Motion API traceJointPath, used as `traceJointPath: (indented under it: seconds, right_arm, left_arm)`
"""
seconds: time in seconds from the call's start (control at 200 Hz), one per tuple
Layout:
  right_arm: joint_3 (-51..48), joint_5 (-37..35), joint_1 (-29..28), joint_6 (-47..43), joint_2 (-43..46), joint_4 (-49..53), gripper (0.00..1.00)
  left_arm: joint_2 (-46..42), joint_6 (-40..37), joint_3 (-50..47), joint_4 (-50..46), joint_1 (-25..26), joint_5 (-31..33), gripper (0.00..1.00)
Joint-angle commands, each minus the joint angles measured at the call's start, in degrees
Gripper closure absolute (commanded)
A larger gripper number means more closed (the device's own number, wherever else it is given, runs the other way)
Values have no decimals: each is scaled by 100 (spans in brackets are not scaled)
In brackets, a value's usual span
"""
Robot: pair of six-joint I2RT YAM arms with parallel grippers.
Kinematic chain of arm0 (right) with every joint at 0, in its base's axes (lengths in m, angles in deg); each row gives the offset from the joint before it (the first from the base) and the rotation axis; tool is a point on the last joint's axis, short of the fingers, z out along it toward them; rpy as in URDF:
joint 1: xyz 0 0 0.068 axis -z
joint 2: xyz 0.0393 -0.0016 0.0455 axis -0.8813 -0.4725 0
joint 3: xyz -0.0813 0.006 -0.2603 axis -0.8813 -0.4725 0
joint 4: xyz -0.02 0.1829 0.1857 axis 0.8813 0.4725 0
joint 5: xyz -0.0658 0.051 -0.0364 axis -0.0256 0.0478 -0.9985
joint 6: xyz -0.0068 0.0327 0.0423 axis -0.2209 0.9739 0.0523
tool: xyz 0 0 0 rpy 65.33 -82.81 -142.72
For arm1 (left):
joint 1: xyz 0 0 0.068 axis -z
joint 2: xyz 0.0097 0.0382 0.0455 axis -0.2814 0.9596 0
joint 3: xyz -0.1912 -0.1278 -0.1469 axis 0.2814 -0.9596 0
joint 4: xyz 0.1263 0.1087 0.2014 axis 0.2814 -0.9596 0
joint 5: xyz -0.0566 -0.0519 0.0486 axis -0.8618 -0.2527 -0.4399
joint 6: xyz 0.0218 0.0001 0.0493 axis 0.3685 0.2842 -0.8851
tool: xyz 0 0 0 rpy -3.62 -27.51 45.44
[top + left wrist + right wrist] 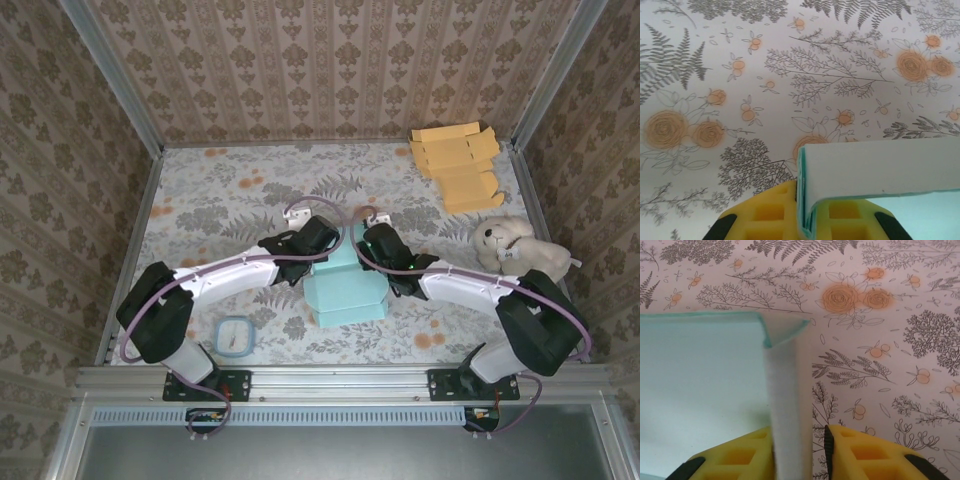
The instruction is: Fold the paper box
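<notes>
We see the teal paper box (345,292) in the middle of the table (220,200), toward the near edge. Our left gripper (803,220) pinches its far-left flap tight. Our right gripper (799,447) straddles the far-right flap, jaws narrow, with a gap beside one finger (860,455).

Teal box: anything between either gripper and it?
Nothing visible. The left gripper is shut on a flap of the teal box. The right gripper straddles another flap, with a sliver of gap beside one finger. The plush toy and the orange cardboard lie apart, off to the right.
</notes>
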Motion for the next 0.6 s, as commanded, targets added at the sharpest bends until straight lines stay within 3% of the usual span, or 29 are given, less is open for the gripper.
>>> traceJointPath:
  seconds: [0.0,0.295,0.595]
  right_arm:
    - [217,-900,-44,-179,-224,586,72]
    - [608,-2520,-197,-142,-847,1028,72]
    - [660,-2137,103,-100,-996,1036,72]
  left_arm:
    - [-170,801,326,-830,77,652,100]
    - [-159,1780,596,-1585,230,797,100]
    - [-123,1882,538,-1692,205,975,100]
